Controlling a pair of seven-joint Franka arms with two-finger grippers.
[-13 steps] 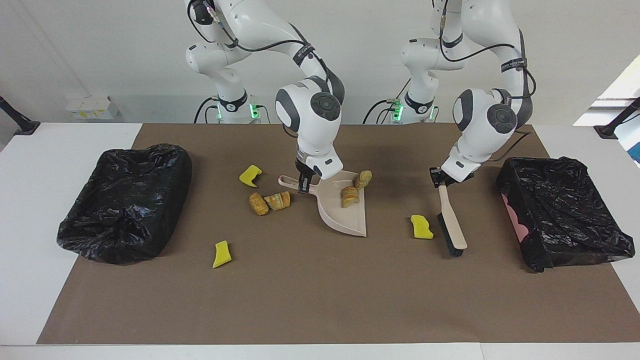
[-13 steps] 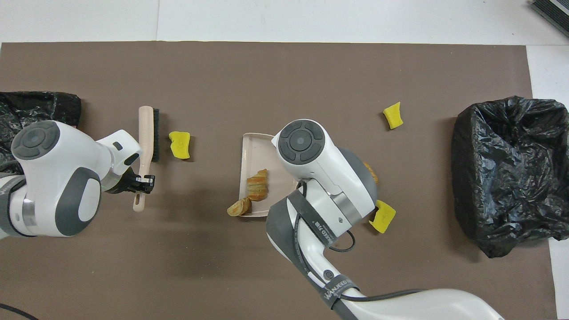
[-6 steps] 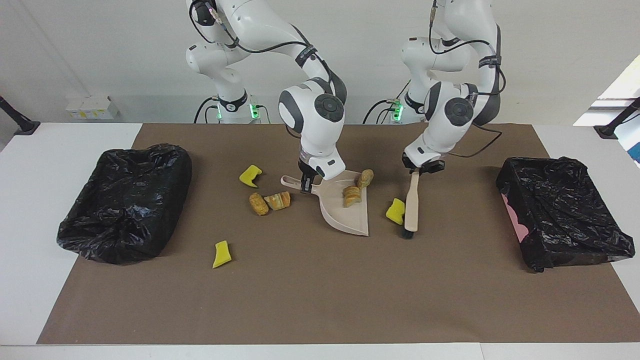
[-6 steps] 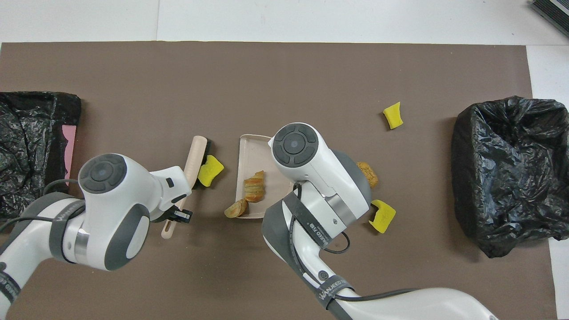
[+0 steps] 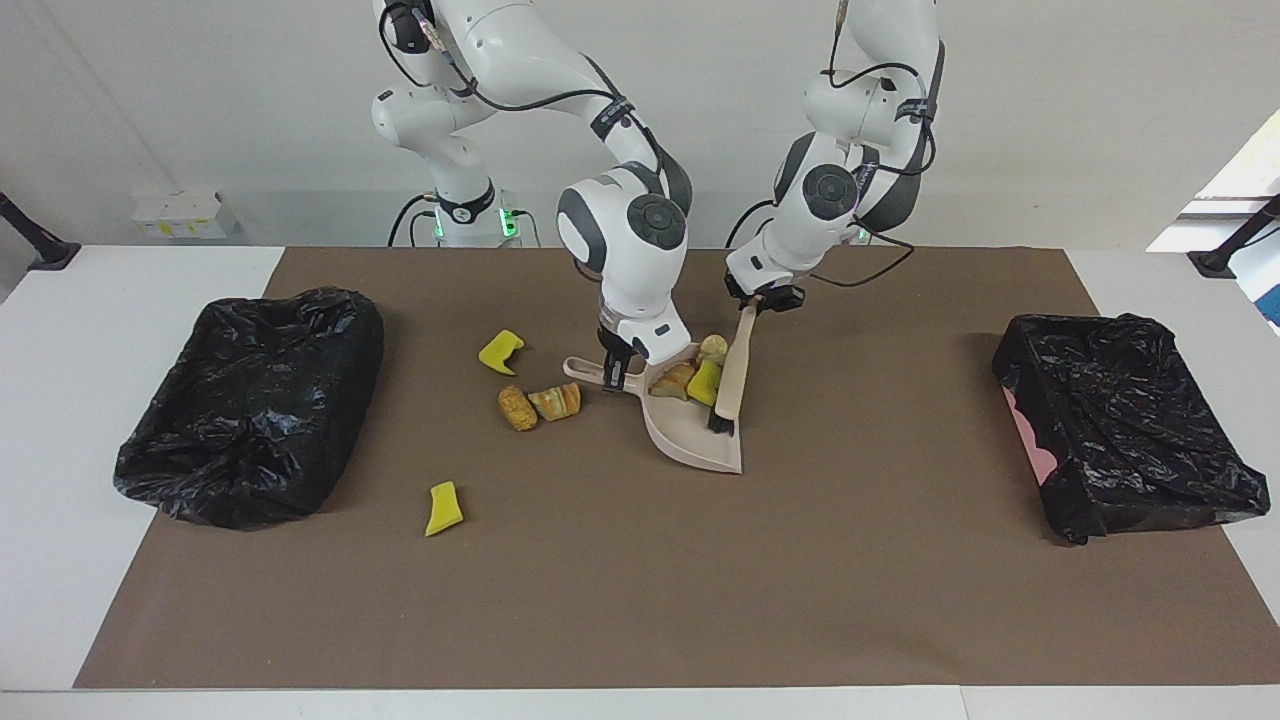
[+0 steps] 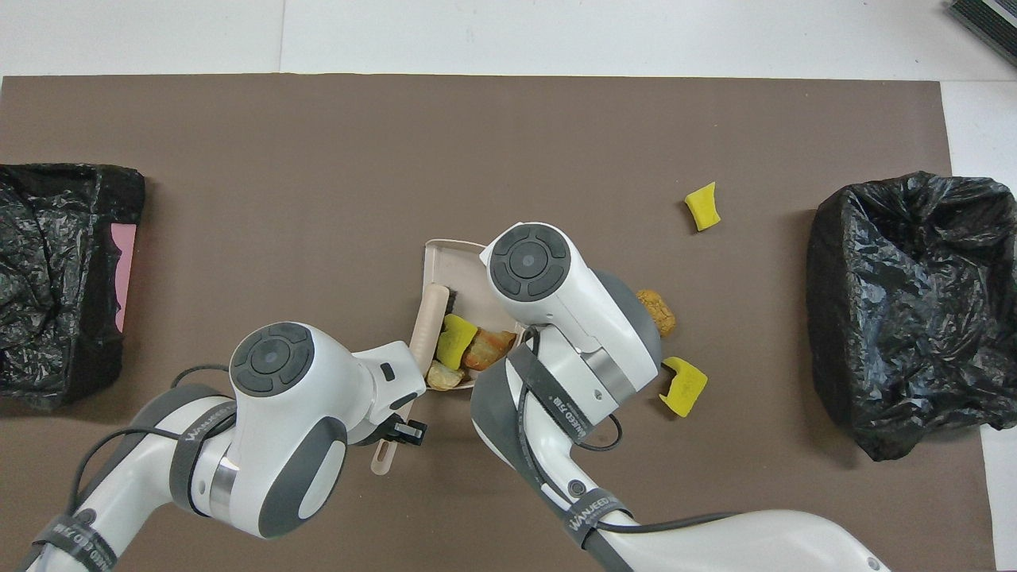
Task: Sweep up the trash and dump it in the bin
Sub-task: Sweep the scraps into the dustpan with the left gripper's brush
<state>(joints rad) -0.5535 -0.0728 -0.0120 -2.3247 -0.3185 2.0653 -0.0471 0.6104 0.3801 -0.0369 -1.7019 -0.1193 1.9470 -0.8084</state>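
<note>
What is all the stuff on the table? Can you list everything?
yellow chunks: three, yellow, one in the dustpan, two on the mat toward the right arm's end
bread lumps: four, tan-orange, two in the dustpan, two on the mat beside its handle
dustpan: one, beige, mid-mat
brush: one, beige with black bristles, bristles in the dustpan
bins: two, black-bagged, one at each end of the mat
mat: one, brown, on the table
table: one, white
left hand: shut on the brush's handle
right hand: shut on the dustpan's handle
</note>
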